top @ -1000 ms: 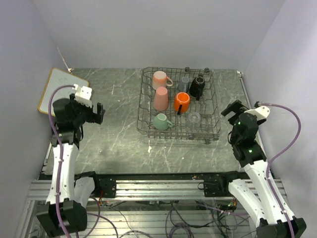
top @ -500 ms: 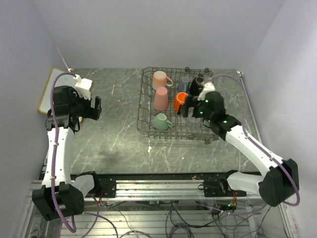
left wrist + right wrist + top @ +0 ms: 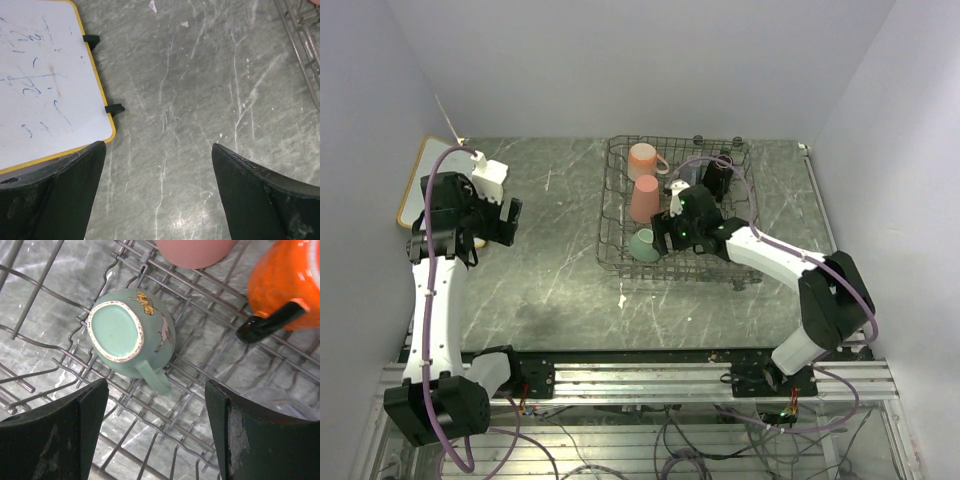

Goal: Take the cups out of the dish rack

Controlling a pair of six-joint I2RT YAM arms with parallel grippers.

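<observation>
The grey wire dish rack (image 3: 606, 228) stands at the back middle of the table. In it I see a pale pink mug (image 3: 643, 158), a tall pink tumbler (image 3: 644, 198), a mint green mug (image 3: 642, 244) and a black mug (image 3: 718, 176). My right arm hides the orange mug in the top view. My right gripper (image 3: 665, 236) hangs open over the rack. In the right wrist view the mint mug (image 3: 125, 337) lies bottom-up just ahead of the open gripper (image 3: 156, 390), with the orange mug (image 3: 285, 280) and the tumbler (image 3: 192, 250) beyond. My left gripper (image 3: 510, 220) is open and empty.
A wood-framed whiteboard (image 3: 428, 180) lies at the far left; it also shows in the left wrist view (image 3: 40, 80), left of my left gripper (image 3: 158, 150). A clear glass (image 3: 280, 400) sits by my right finger. The rack's corner (image 3: 305, 40) shows at the right.
My right arm has swung from the table's right side over the rack and on to the mint green mug. My left arm has drawn back a little to the left.
</observation>
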